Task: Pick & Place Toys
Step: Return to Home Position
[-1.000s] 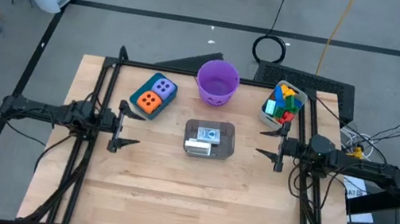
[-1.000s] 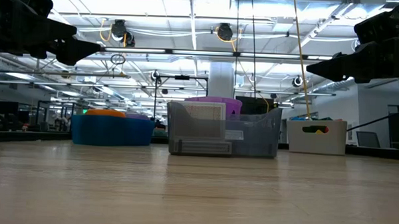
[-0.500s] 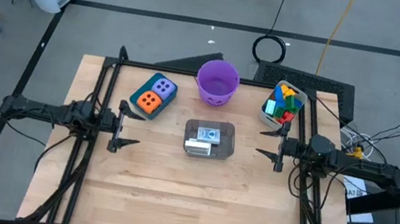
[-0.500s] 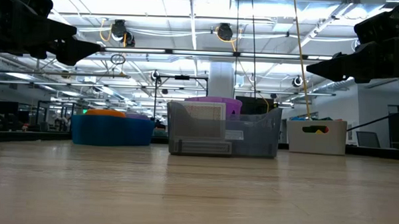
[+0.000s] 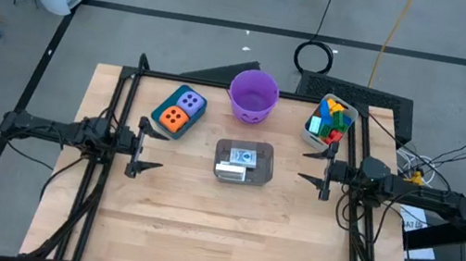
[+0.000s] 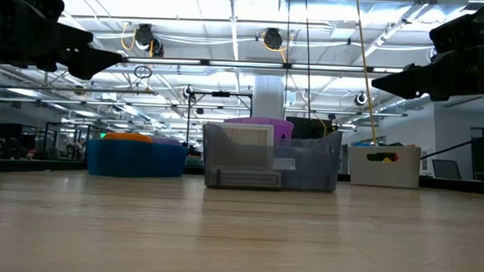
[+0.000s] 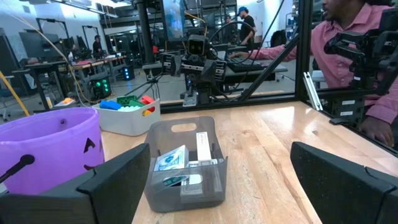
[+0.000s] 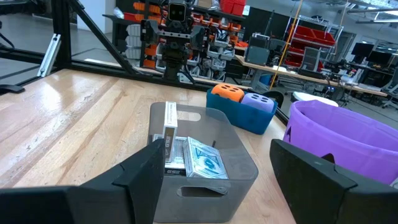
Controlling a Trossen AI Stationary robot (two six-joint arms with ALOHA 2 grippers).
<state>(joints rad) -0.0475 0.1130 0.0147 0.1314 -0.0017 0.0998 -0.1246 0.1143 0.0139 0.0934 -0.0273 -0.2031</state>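
Note:
An orange die (image 5: pixel 175 119) and a purple die (image 5: pixel 191 101) sit in a teal bin (image 5: pixel 162 125) at the far left. Printed cards (image 5: pixel 245 158) lie in a clear grey tub (image 5: pixel 241 178) at the table's middle. Coloured blocks (image 5: pixel 332 120) fill a white tub (image 5: pixel 309 137) at the far right. My left gripper (image 5: pixel 139 146) is open and empty, held above the table left of the grey tub. My right gripper (image 5: pixel 317 179) is open and empty, right of the tub. Both face the tub.
A purple bucket (image 5: pixel 253 95) stands at the far edge behind the grey tub. A black frame runs along the table's left, right and far sides. Bare wood lies in the near half of the table (image 5: pixel 225 242). A person in a pink shirt (image 7: pixel 348 43) sits beyond the table.

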